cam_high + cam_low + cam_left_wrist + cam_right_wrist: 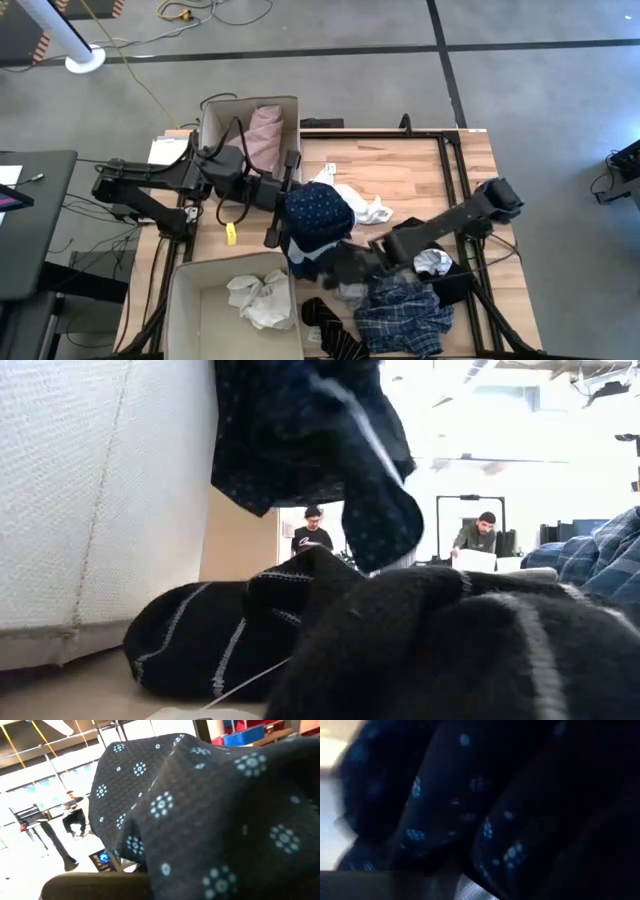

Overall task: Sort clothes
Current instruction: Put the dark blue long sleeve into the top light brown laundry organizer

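Note:
A navy dotted garment [318, 215] hangs lifted at the table's middle and drapes over my left gripper [292, 205]. It fills the left wrist view [200, 810] and hangs clear of the table in the low view [310, 450]. My right gripper [340, 263] sits under the garment's near edge, its tips hidden by the cloth [470, 820]. A blue plaid garment [405, 310], black striped socks [230, 640] and a white garment [368, 207] lie on the table. My left gripper is shut on the navy dotted garment, coming level from the table's left. The cloth itself covers the place of contact, so the part held cannot be told. The garment hangs slack below and around the gripper, its lower end [385, 530] clear of the table.
A fabric box [215, 120] at the far left holds a pink garment [265, 135]. A second box [190, 310] at the near left holds a white garment [260, 298]. A small white piece [432, 262] lies by the right arm. People sit in the room beyond.

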Motion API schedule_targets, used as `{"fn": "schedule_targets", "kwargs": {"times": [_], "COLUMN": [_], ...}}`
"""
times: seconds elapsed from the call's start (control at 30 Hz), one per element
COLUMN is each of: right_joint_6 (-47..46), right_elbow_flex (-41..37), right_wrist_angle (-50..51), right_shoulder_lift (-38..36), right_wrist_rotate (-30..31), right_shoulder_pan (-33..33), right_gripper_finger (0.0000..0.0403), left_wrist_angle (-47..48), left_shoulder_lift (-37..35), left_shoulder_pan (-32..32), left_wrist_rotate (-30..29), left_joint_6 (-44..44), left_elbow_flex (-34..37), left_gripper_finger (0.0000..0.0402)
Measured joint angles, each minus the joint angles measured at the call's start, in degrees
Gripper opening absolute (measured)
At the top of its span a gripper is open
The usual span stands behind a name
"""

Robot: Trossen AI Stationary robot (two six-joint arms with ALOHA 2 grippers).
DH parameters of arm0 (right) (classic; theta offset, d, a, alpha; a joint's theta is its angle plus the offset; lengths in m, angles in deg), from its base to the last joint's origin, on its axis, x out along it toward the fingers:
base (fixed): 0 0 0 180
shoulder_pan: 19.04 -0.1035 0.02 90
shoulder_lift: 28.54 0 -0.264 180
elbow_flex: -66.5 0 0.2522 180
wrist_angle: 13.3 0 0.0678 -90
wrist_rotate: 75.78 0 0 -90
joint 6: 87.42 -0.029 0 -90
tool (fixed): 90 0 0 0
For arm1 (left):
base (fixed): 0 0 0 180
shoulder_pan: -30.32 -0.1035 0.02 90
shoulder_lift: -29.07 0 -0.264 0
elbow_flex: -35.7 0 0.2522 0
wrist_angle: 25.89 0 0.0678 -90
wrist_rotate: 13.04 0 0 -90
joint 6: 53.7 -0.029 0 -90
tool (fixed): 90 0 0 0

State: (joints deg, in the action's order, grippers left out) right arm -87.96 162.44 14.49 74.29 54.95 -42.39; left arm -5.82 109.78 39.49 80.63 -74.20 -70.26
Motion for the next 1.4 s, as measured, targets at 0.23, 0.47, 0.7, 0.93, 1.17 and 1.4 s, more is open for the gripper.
{"fn": "schedule_targets", "kwargs": {"times": [0.23,0.47,0.7,0.93,1.17,1.4], "right_joint_6": [11.42,21.59,34.4,38.41,33.61,24.98], "right_elbow_flex": [0.0,0.0,0.04,0.16,2.2,12.4], "right_wrist_angle": [-14.44,-28.58,-40.27,-41.22,-38.04,-28.69], "right_shoulder_lift": [3.08,3.25,1.1,-3.98,-9.31,-8.86], "right_wrist_rotate": [-2.67,-6.47,-9.06,-17.31,-31.03,-47.1], "right_shoulder_pan": [5.1,8.38,10.46,13.97,21.32,29.73], "right_gripper_finger": [0.0022,0.0006,0.0003,0.0001,0.0001,0.0001], "left_wrist_angle": [-0.21,2.39,16.45,32.68,40.63,40.89], "left_shoulder_lift": [0.0,-0.44,-0.59,-0.58,-0.62,-1.1], "left_shoulder_pan": [0.96,0.94,0.94,0.86,-2.82,-10.03], "left_wrist_rotate": [1.17,3.41,2.43,-12.24,-28.24,-41.82], "left_joint_6": [0.7,1.0,-2.11,-7.5,-11.88,-17.08], "left_elbow_flex": [0.0,-0.69,-9.53,-18.4,-21.86,-21.86], "left_gripper_finger": [0.0005,0.0005,0.0005,0.0005,0.0005,0.0006]}}
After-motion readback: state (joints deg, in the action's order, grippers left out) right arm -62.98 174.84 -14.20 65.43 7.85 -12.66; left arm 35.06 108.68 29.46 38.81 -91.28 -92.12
